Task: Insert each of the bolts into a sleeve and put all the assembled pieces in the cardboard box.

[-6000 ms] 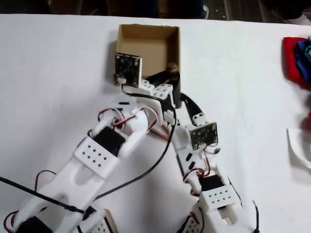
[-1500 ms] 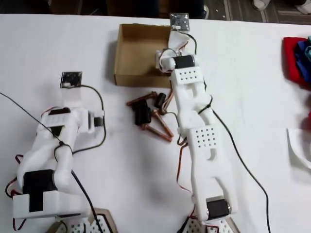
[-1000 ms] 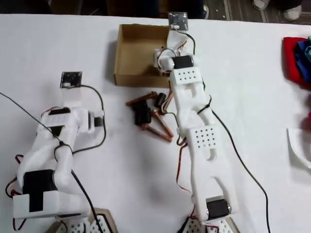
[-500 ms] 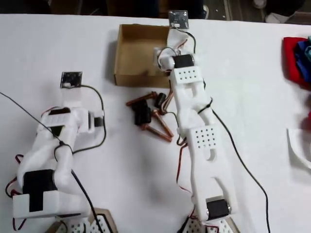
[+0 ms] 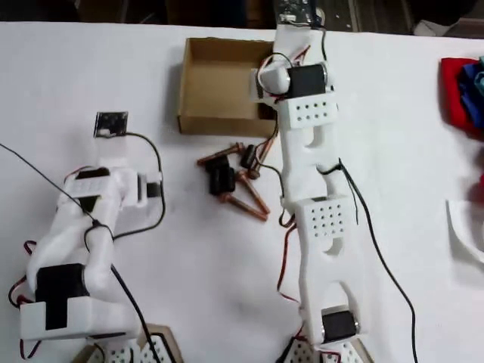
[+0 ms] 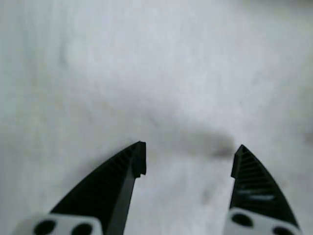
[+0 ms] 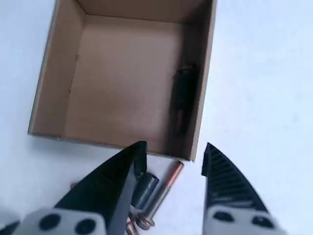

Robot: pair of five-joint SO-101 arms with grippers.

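bolts [image 5: 243, 206] and sleeves [image 5: 221, 181] lie loose on the table [image 5: 76, 60] just before the cardboard box [image 5: 215, 125], which holds one assembled piece [image 7: 182, 105]. nearest bolt [image 7: 168, 183] lies under the right gripper [image 7: 174, 149], jaws parted, long axis slanting boxward. left gripper [image 6: 190, 149], jaws apart, well off.
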